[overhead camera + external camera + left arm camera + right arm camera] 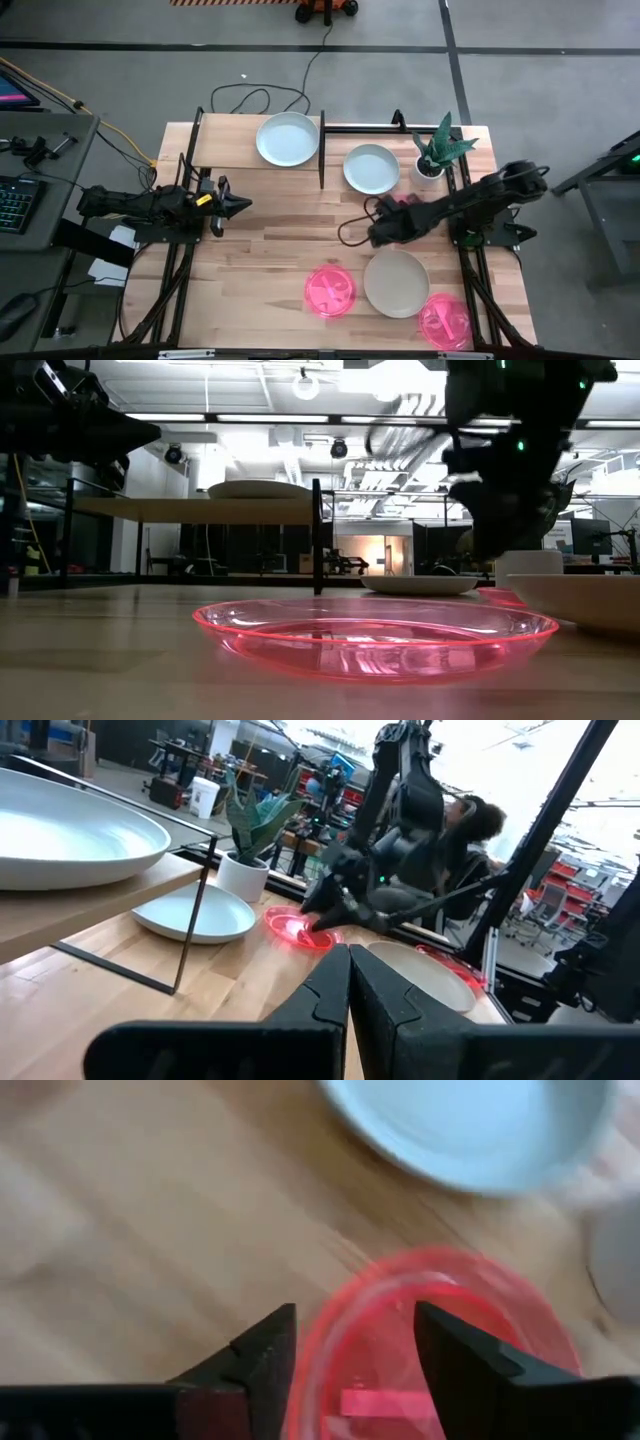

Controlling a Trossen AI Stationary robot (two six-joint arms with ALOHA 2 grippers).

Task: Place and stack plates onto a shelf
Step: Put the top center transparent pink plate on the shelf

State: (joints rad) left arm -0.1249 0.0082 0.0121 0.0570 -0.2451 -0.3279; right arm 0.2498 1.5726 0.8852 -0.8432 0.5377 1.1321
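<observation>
Wooden surface [270,250]: right tool [355,1345], fingers apart, moves above a pink plate.
Next: clamp, reopen; left tool [348,982] together, waiting.

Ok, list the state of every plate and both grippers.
Pale blue-white round plate: resting on the light wooden shelf.
Second pale blue-white plate: on the table, beside the shelf.
Cream-beige plate: on the table.
Translucent pink plate: on the table.
Second pink plate: on the table.
Third pink plate: on the table, below the open right gripper.
Left gripper: shut, empty.
</observation>
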